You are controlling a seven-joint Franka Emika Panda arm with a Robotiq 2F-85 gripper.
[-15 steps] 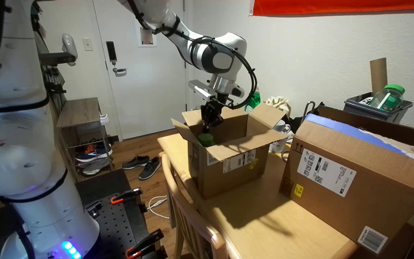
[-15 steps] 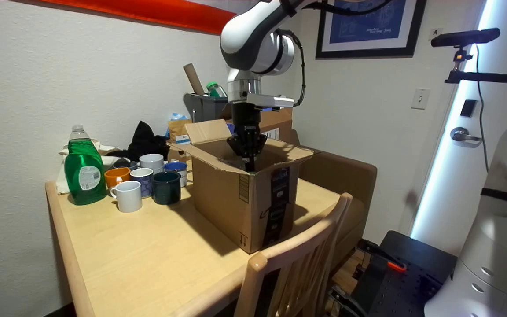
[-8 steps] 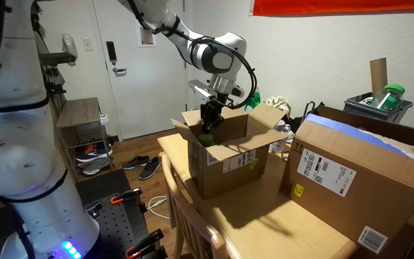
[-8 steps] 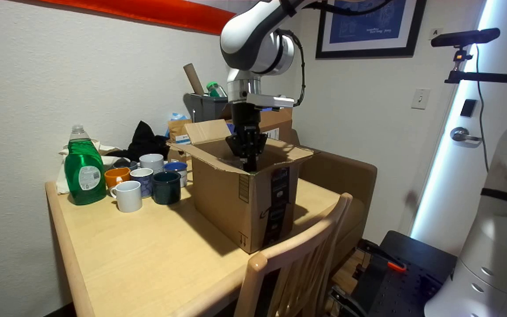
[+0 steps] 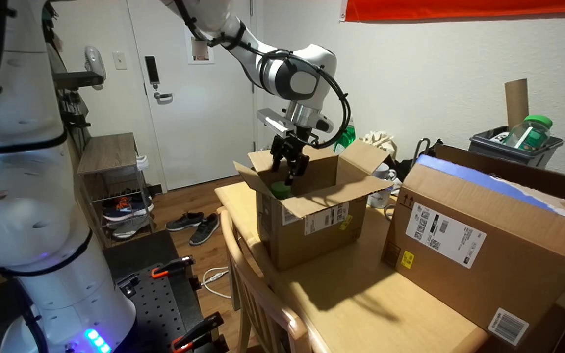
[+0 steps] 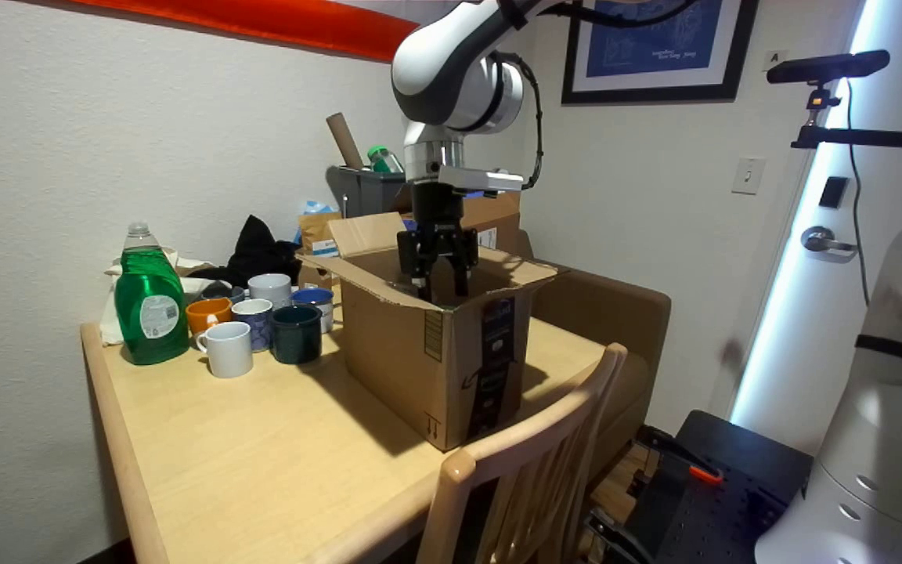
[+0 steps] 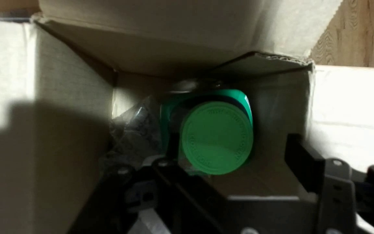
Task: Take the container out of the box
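Firstly, one worktop (image 5: pixel 361 323), supporting one box (image 5: pixel 312 245), cardboard, flaps (image 5: pixel 326 198) splayed, we presume to keep its mouth free. One claw (image 6: pixel 443 293), spread, pinching nothing, poised at that mouth; set wide, we judge, to straddle the last item. One container (image 5: pixel 280 190), green, standing inside the box, near left in an exterior view, round end up.

I find the container (image 7: pixel 218 138) inside the box (image 5: pixel 312 247), wrapping (image 7: pixel 138 130) to its left in the wrist view, and my gripper (image 6: pixel 443 290) at the box's opening. The box stands on the table (image 5: pixel 361 316), a carton (image 5: pixel 488 277) to its right in an exterior view. In an exterior view I note mugs (image 6: pixel 254 327) left of the box, a bottle (image 6: pixel 151 305) farther left, and a chair (image 6: pixel 529 419) before the box
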